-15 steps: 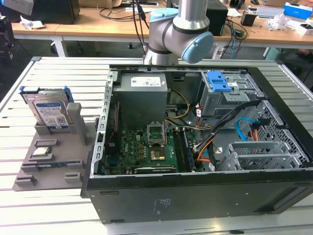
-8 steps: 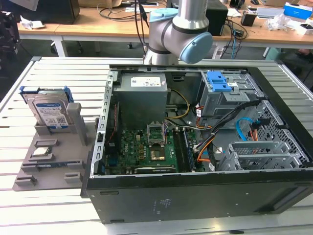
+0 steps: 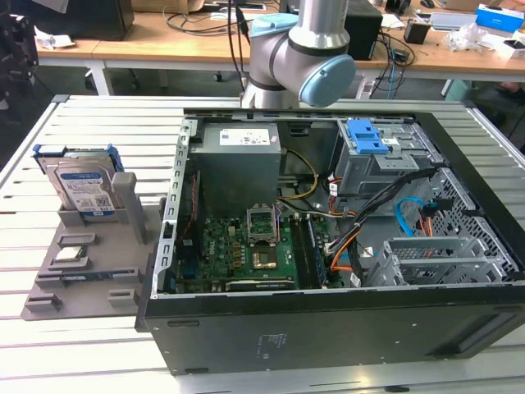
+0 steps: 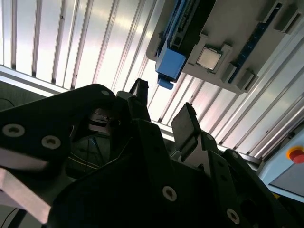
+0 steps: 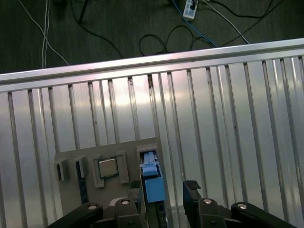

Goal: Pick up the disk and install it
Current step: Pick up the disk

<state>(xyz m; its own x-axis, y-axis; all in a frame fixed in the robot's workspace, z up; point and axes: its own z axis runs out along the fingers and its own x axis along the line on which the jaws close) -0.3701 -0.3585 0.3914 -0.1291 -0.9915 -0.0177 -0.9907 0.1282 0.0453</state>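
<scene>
Pick-up stage, with the disk (image 3: 82, 185) not yet lifted.
Showed, in the exterior view, a slatted metal table (image 3: 98, 123) carrying an open computer case (image 3: 328, 332), with the robot arm (image 3: 303, 57) rising beyond the case. Placed a grey holder (image 3: 98, 254) just beside the case on the exterior view's left, with the disk upright in a slot at the holder's far end, label towards the camera. Showed, in both wrist views, the gripper (image 5: 164, 192) (image 4: 164, 102) with fingers spread apart and gripping nothing. Lined up the disk's blue edge between the fingertips in the first wrist view, apparently short of contact, though depth was hard to judge. Showed a small square chip (image 5: 108, 167) in a holder recess near the disk.
</scene>
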